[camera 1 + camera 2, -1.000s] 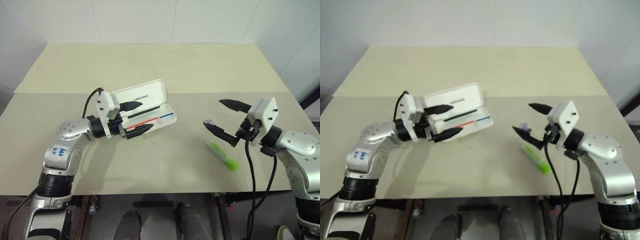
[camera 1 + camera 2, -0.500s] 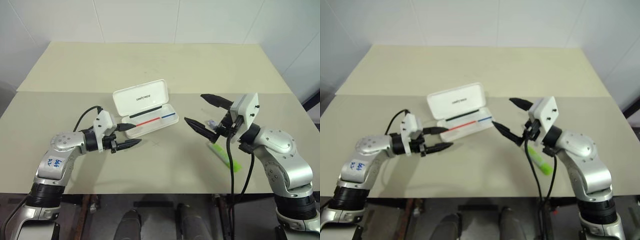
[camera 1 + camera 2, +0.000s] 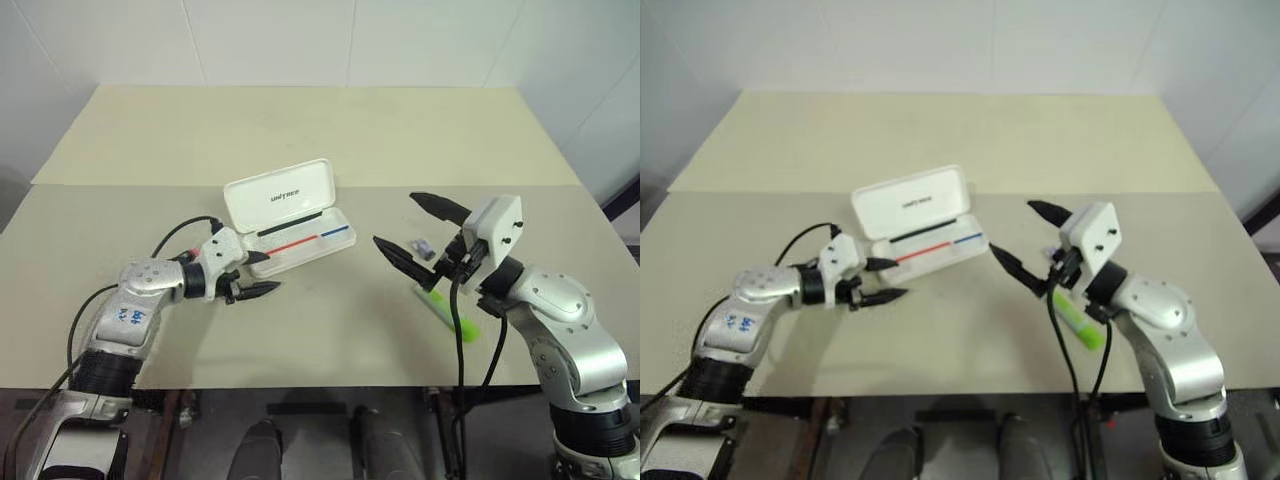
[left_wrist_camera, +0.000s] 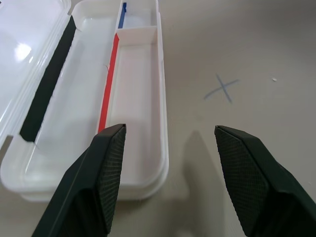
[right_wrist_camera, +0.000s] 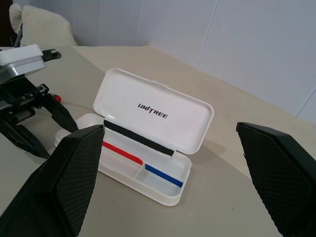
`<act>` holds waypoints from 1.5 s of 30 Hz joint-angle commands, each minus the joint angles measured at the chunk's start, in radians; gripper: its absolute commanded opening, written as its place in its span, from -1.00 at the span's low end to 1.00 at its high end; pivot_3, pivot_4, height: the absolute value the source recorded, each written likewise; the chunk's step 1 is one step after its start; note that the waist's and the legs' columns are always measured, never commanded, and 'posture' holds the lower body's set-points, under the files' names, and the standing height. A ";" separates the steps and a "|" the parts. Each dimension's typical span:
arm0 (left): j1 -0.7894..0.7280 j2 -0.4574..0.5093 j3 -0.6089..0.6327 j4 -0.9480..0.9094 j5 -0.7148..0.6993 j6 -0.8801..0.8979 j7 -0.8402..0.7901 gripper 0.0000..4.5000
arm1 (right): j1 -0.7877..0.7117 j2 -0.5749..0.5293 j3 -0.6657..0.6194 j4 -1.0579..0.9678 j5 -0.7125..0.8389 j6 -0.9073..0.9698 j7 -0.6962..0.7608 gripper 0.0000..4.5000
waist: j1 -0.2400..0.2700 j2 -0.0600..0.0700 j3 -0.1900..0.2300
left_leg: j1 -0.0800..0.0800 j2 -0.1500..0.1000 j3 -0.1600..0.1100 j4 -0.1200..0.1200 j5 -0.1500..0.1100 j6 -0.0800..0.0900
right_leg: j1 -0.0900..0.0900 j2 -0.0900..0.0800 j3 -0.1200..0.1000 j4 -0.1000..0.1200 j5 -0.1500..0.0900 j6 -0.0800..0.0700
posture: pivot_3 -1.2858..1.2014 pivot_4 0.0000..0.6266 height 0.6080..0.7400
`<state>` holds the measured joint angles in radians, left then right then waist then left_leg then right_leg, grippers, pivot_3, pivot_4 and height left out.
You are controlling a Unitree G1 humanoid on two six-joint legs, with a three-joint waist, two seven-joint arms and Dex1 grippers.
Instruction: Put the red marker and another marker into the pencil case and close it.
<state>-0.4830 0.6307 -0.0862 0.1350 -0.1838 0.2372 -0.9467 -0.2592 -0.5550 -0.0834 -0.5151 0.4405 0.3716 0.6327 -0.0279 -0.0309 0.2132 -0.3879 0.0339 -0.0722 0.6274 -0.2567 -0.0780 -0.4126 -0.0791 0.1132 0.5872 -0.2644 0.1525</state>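
Observation:
The pencil case (image 3: 284,196) lies open at mid-table, its lid upright with dark lettering and a red and a blue stripe in the tray (image 4: 136,94). Nothing lies in the tray. The red marker is partly hidden behind my left gripper. The other marker, a light-green one (image 3: 1077,322), lies on the table to the right, partly behind my right arm's cable. My left gripper (image 3: 272,271) hangs open and empty, low over the table just off the case's near left end. My right gripper (image 3: 395,219) stands wide open and empty, raised between the case and the green marker.
A small dark purple object (image 3: 423,247) lies on the table by the right gripper's lower finger. A faint blue cross (image 4: 222,89) is drawn on the table beside the case. The table's front edge runs close below both arms.
My left gripper has dropped from over the open case to the table just off its near left end, and its fingers have narrowed somewhat. The right gripper has edged left.

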 commanded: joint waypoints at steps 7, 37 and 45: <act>-0.071 0.027 -0.022 0.055 0.042 -0.021 -0.052 0.31 | 0.055 -0.121 -0.052 -0.049 0.050 0.002 0.111 1.00 | -0.007 0.000 0.000 | 0.000 0.000 0.000 0.000 0.000 0.000 | 0.000 0.000 0.000 0.000 0.000 0.000 | 0.03 -0.52 1.00; -0.093 0.155 -0.078 -0.129 -0.006 0.054 -0.357 -0.98 | 0.015 -0.142 -0.068 -0.012 0.064 0.010 0.153 1.00 | -0.003 0.000 0.000 | 0.000 0.000 0.000 0.000 0.000 0.001 | 0.000 0.000 0.000 0.000 -0.001 -0.001 | 0.03 -0.52 1.00; -0.069 0.220 -0.104 -0.197 0.009 0.028 -0.447 -0.98 | 0.017 -0.145 -0.073 -0.002 0.067 0.008 0.164 1.00 | -0.007 0.000 0.000 | 0.000 0.000 0.000 0.000 0.000 0.001 | 0.000 0.000 0.000 0.000 -0.002 -0.002 | 0.03 -0.52 1.00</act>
<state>-0.5582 0.8356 -0.1976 -0.0311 -0.1696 0.2884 -1.3801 -0.2360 -0.6911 -0.1261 -0.5043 0.4937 0.3916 0.7938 -0.0350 -0.0310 0.2132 -0.3880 0.0339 -0.0720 0.6275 -0.2569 -0.0770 -0.4126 -0.0792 0.1135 0.5871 -0.2662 0.1504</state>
